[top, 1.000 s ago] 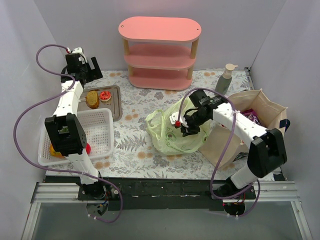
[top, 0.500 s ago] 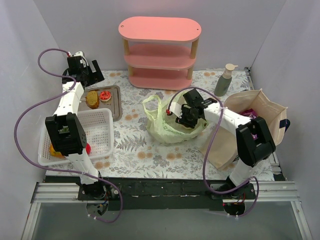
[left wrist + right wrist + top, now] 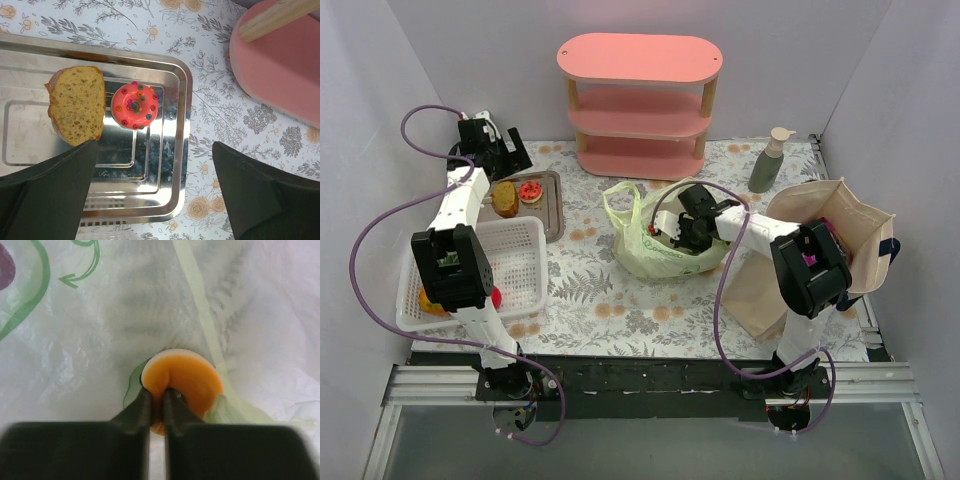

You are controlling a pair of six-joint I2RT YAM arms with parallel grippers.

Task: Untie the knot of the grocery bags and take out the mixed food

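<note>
Right gripper (image 3: 157, 392), inside pale green plastic bag (image 3: 645, 262) mid-table beside beige tote (image 3: 845, 215), pinches rim of orange ring pastry (image 3: 192, 377). Left gripper (image 3: 155, 145) hangs spread above tray (image 3: 30, 125). Best approach: lift straight up, slowly, pinch firm, thin film clear of jaws.

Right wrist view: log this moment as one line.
right gripper shut on orange round item at plastic bag | left gripper open over tray | donut, bread on tray

I count one plastic bag (image 3: 650, 255), one tote (image 3: 760, 290) and one orange ring (image 3: 187, 380). One tray (image 3: 552, 215) at ten o'clock has one cake slice (image 3: 77, 105) and one donut (image 3: 134, 106). Also one basket (image 3: 520, 270), one shelf (image 3: 640, 55), one bottle (image 3: 765, 170).
</note>
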